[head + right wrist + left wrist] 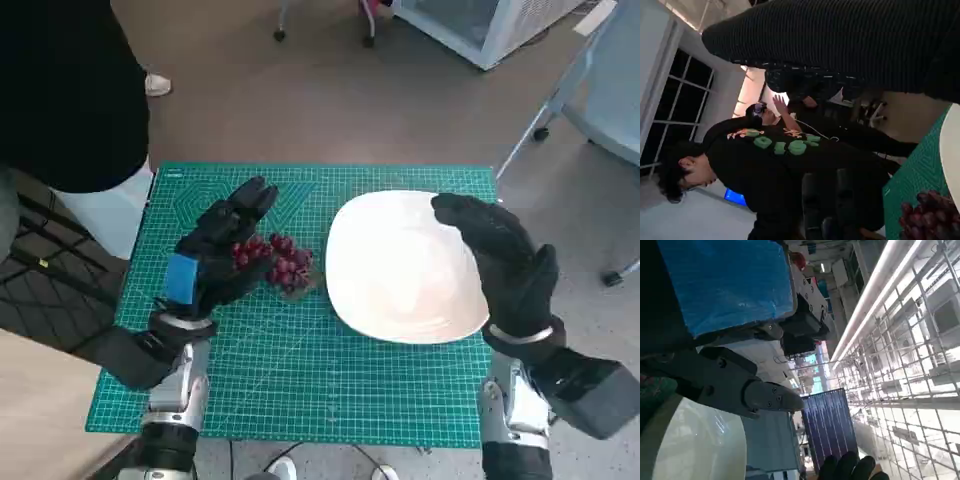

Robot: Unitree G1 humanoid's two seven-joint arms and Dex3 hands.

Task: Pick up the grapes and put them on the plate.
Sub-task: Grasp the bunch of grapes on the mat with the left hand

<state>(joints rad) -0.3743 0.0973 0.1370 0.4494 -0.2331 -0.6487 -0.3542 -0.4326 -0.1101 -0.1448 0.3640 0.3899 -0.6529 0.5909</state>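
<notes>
A bunch of dark red grapes [279, 262] lies on the green mat, just left of the white plate [395, 270]. My left hand [213, 256] hovers above the bunch's left side, fingers stretched out past it and not closed round it. The right wrist view shows the grapes [930, 218] low beside the plate's edge [952, 150]. My gloved right hand [503, 256] lies over the plate's right rim with fingers spread, holding nothing. In the left wrist view the taped left hand [727, 325] hangs above the plate [695, 442], and the right hand's fingertips [847, 468] show beyond it.
The green cutting mat [300, 370] covers the small table. A person in black [70, 90] stands at the table's far left corner, and the person [780, 160] fills much of the right wrist view. Chair legs and castors [545, 130] stand on the floor at the far right.
</notes>
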